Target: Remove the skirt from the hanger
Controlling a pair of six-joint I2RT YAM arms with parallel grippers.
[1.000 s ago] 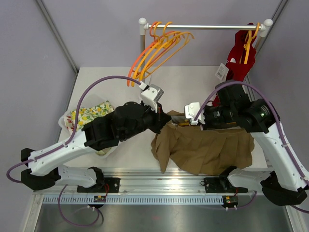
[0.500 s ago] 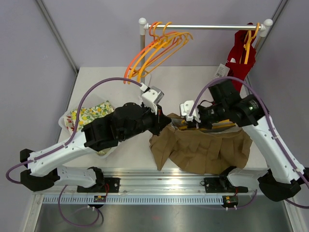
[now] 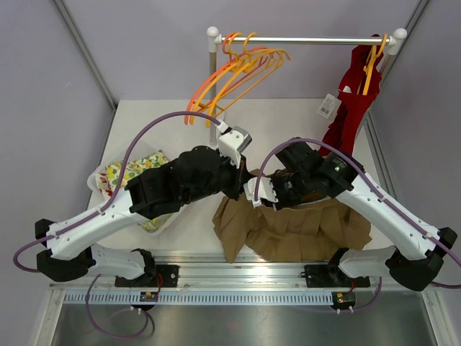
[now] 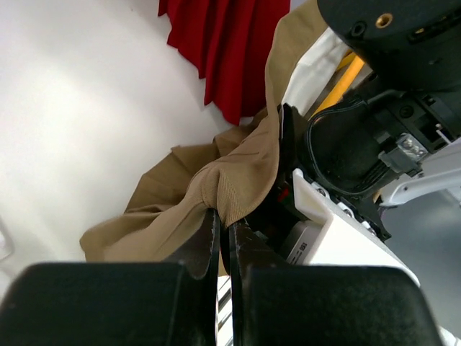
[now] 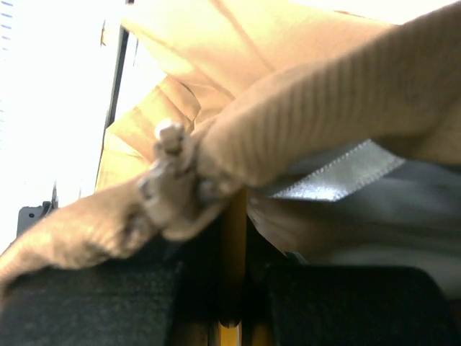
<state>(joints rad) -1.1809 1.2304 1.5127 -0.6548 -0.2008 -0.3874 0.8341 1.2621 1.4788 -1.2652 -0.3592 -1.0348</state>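
Note:
A tan skirt [image 3: 295, 234] hangs bunched from my grippers above the white table near its front edge. My left gripper [image 3: 241, 189] is shut on the skirt's ribbed waistband [image 4: 238, 184], which bulges out just past the fingertips. My right gripper [image 3: 268, 194] sits right beside it, shut on the orange hanger [image 5: 232, 238], whose bar runs between the pads. The waistband [image 5: 317, 122] drapes over the hanger there, with a silver ribbon loop [image 5: 338, 176] beside it. In the top view the hanger is hidden under the skirt and the arms.
A rail [image 3: 302, 40] at the back holds several empty orange hangers [image 3: 234, 76] on the left and a red garment [image 3: 353, 101] on a hanger on the right. A white bin [image 3: 101, 189] with a lemon-print cloth [image 3: 133, 169] sits at the left.
The right arm has swung left and forward, bringing its gripper close to the left gripper. The skirt has shifted left and bunched up more. The left gripper stayed clamped on the waistband.

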